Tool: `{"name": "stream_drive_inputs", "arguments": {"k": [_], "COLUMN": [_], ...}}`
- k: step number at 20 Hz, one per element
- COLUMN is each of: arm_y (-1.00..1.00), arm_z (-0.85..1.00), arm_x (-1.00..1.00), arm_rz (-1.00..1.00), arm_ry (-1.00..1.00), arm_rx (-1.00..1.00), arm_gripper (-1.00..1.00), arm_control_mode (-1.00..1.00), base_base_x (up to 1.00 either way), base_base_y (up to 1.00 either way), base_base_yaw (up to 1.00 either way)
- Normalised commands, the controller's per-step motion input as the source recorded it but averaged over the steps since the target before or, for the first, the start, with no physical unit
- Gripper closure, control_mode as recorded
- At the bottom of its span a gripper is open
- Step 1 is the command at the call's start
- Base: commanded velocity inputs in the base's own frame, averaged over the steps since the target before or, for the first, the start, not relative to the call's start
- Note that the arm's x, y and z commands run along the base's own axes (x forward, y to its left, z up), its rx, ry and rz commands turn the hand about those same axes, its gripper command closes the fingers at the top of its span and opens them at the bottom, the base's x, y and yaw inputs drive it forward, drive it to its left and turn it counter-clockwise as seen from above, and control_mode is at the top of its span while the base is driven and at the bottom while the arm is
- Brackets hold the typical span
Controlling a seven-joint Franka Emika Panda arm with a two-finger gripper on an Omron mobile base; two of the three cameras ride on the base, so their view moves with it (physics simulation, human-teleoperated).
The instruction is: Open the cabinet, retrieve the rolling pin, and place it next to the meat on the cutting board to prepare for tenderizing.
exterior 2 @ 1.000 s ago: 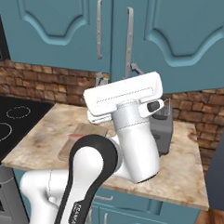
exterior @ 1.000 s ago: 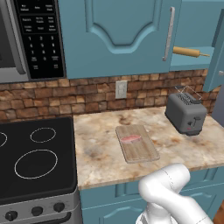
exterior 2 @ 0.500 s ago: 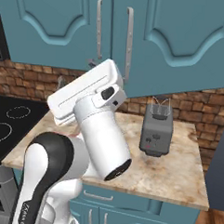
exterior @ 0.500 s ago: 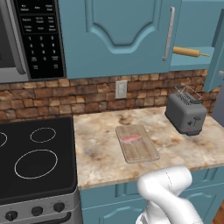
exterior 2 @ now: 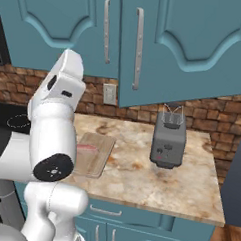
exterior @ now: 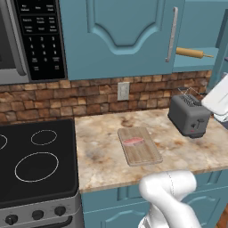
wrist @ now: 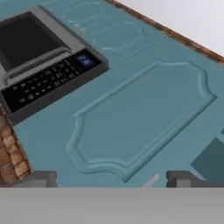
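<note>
Marble tabletop (exterior: pixel 102 156) carries the cutting board (exterior: pixel 139 145) with the meat (exterior: pixel 133 141); the rolling pin (exterior: pixel 194 53) lies on the open cabinet (exterior: pixel 120 35) shelf. End effector (wrist: pixel 111 178) fingertips stand apart, empty.

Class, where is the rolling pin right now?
In the left base view, the rolling pin lies on the open cabinet's shelf at upper right, above the toaster.

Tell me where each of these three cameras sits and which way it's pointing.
Left base view: behind-left, facing the counter; white arm at lower right, rolling pin on the shelf.
Right base view: behind-right; the arm covers the left.
Hand view: on the hand, facing the cabinet door; fingertips at bottom.
Both base views share the cutting board, meat and toaster.
</note>
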Motion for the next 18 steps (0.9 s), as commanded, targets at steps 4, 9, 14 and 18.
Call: {"name": "stream_drive_inputs", "arguments": {"k": [4, 9, 14, 18], "arm_y": [0.18, 0.02, 0.0, 0.0], "arm_z": [-0.14, -0.26, -0.27, -0.22], "arm_x": [0.23, 0.25, 0.17, 0.19], "arm_rz": [-0.55, -0.62, -0.63, -0.62], "arm_ry": [0.03, 0.09, 0.12, 0.12], "arm_rx": [-0.29, -0.26, -0.23, -0.21], "arm_gripper": [-1.0, -1.0, -1.0, -1.0], "arm_control_mode": [-1.0, -1.0, -1.0, -1.0], "base_base_x": [0.0, 0.0, 0.0, 0.0], "base_base_y": [0.0, 0.0, 0.0, 0.0], "base_base_yaw": [0.0, 0.0, 0.0, 0.0]}}
